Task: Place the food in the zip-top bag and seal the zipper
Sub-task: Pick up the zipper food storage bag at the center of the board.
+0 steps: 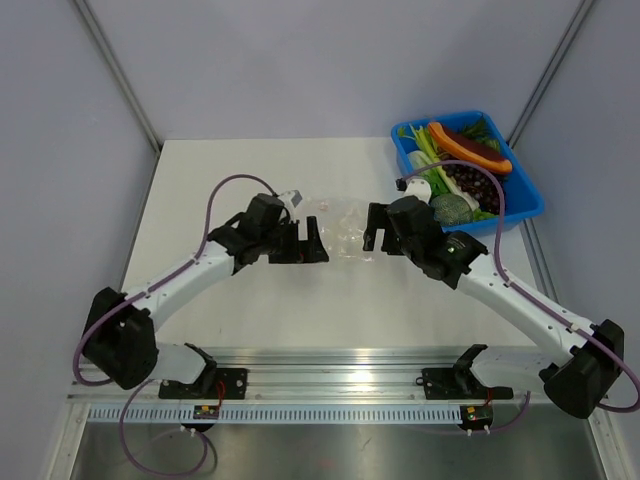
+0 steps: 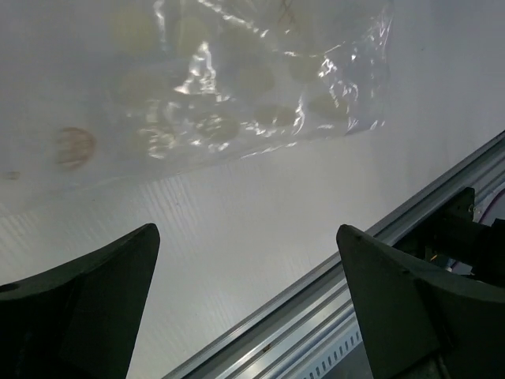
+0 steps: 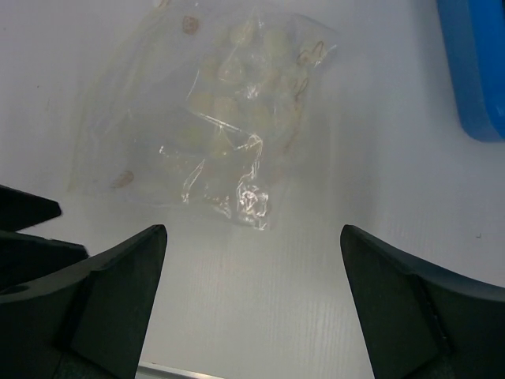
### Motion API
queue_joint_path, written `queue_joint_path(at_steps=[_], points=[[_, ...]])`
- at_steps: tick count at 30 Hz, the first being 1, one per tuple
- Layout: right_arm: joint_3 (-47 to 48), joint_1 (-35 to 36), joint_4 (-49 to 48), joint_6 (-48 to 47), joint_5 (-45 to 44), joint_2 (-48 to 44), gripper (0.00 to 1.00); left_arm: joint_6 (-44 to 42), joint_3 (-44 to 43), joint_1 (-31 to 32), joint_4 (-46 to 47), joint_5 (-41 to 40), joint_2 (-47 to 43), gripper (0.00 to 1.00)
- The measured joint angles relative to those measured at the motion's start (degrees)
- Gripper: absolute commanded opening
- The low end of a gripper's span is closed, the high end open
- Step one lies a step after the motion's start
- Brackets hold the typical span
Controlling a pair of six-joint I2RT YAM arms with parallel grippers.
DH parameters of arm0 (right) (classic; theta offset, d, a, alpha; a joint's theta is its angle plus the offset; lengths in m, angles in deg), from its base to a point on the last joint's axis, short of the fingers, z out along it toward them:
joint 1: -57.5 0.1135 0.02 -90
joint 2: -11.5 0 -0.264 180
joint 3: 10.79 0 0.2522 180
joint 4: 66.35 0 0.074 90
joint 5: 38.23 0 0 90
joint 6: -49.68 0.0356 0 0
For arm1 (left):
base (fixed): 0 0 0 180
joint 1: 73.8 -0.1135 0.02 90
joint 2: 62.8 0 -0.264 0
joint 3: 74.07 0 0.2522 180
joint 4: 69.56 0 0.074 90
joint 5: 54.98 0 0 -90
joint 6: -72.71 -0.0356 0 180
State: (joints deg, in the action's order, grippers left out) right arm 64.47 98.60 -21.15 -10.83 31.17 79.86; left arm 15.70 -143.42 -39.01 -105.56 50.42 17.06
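Where pale grey walls (image 1: 300,60) enclose a white table (image 1: 250,310), zip-top bag (image 1: 341,226) lies flat mid-table between left gripper (image 1: 312,242) and right gripper (image 1: 370,228), both with jaws apart and empty; food (image 1: 468,148) sits in blue bin (image 1: 522,208), far right.

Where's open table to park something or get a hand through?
Free: the far-left table stretch behind the bag, and the near strip between the bag and the rail. Crowded: the middle, where left gripper and right gripper flank the bag, and the far-right corner with the blue bin.
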Motion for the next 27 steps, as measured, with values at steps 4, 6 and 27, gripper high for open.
queue_joint_path(at_steps=[4,6,27], points=[[0.0,0.0,1.5,-0.4,-1.0,-1.4,0.99,-1.5,-0.3,-7.8,-1.4,0.7,-6.5,0.99],[0.1,0.0,1.5,-0.6,-1.0,-1.9,0.99,-1.7,-1.1,-14.0,-1.6,0.9,-8.7,0.98],[1.2,0.0,2.8,3.4,4.3,-1.8,0.99,3.0,-7.3,-16.7,10.4,15.2,22.5,0.79]])
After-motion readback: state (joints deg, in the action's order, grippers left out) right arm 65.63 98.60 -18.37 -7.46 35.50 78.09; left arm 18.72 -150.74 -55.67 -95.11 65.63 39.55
